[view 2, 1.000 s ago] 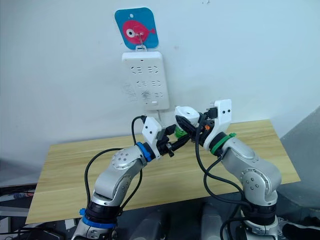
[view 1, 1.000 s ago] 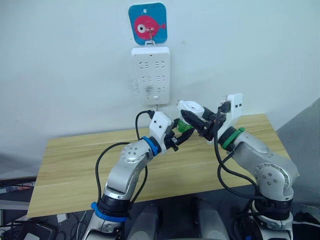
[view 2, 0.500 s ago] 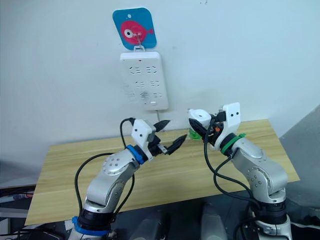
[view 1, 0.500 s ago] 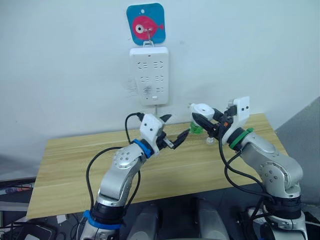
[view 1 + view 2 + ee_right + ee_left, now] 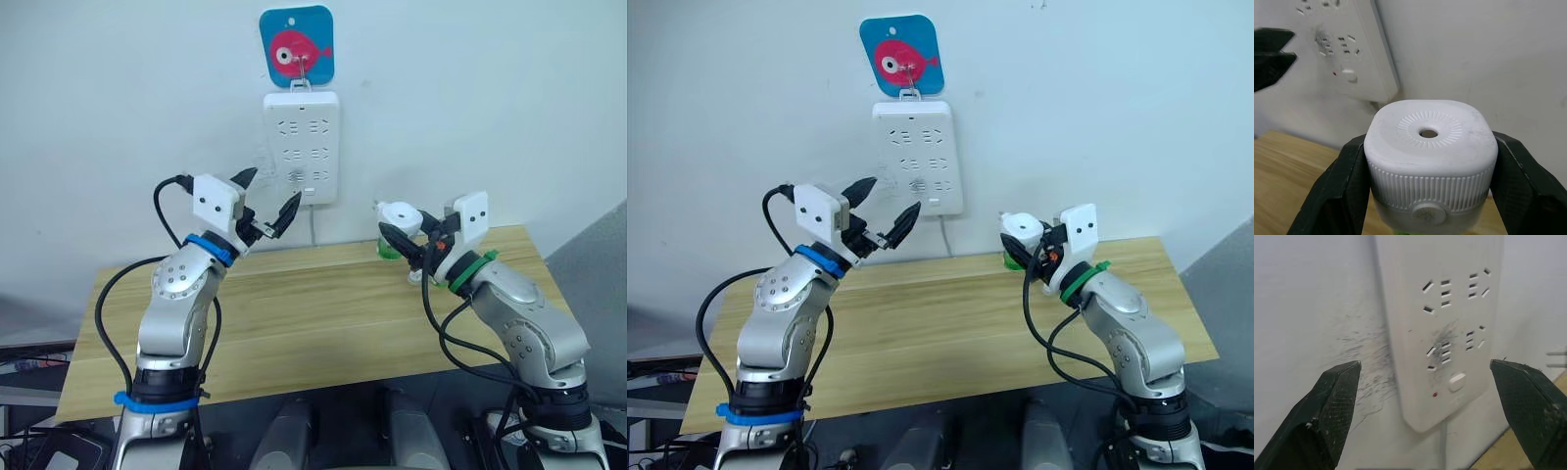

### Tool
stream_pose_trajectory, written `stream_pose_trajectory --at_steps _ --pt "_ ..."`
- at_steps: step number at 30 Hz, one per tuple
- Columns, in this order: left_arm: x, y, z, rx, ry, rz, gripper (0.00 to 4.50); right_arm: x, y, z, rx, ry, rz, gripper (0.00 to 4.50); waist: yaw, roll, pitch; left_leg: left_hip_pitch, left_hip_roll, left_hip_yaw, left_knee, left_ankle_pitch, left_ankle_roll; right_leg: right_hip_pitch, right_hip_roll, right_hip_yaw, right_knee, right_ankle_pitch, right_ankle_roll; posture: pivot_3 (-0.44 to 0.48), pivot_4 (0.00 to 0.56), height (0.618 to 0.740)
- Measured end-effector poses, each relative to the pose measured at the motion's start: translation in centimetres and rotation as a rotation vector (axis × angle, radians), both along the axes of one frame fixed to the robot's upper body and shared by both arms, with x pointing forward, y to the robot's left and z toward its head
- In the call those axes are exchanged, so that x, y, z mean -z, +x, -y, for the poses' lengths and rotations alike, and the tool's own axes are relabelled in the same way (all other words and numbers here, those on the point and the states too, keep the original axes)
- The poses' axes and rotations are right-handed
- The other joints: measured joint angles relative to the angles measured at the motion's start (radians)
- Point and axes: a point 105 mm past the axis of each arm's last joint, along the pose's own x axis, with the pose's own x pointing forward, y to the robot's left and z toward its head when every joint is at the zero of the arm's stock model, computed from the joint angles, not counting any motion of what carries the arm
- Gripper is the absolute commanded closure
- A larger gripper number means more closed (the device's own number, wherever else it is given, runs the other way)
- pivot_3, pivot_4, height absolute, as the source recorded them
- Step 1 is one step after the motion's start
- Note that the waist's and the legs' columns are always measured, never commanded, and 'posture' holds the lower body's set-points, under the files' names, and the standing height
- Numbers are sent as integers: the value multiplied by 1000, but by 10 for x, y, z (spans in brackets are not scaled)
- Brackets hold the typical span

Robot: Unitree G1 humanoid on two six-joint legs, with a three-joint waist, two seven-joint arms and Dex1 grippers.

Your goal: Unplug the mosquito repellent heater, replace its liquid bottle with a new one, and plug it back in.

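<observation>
Right wrist view shows the right gripper clamped on both sides of the mosquito repellent heater, its round face with the hole turned up and a green bottle under it. The power strip hangs up and to the robot's left of it, sockets free. The left gripper stands nearer the strip, fingers spread wide and empty, on the side away from the heater.

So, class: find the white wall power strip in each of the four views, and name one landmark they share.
Left eye view: power strip upper centre, under the fish hook.
Right eye view: upper centre, likewise.
Left wrist view: centre, between the open left tool's fingers.
Right wrist view: upper left, behind the heater.
Shared landmark: the strip's switch button.
</observation>
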Motion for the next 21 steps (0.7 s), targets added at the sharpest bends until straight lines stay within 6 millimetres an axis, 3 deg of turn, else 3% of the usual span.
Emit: stream_pose_trajectory --at_steps 7,13,20,21 --pt "-1 20 3 94 51 -21 0 -10 -5 -8 -71 -26 23 1567 0 0 0 0 0 -1 -1 0 0 0 0 -1 -2 0 0 52 211 740" --pt "3 23 16 225 90 -48 0 -19 -10 -6 -80 -13 34 1567 -1 0 0 -1 0 -1 -1 0 0 0 0 -1 -2 0 0 30 205 740" --pt "-6 28 23 316 97 -47 0 -30 -14 -9 -89 -5 60 1567 -4 0 0 -1 0 -1 0 0 0 0 0 -1 -2 0 0 9 198 740" --pt "-6 27 24 329 89 -52 183 -30 -14 -9 -86 -5 57 1567 -5 0 0 -1 0 -1 0 0 0 0 0 -1 -2 0 0 9 198 740"
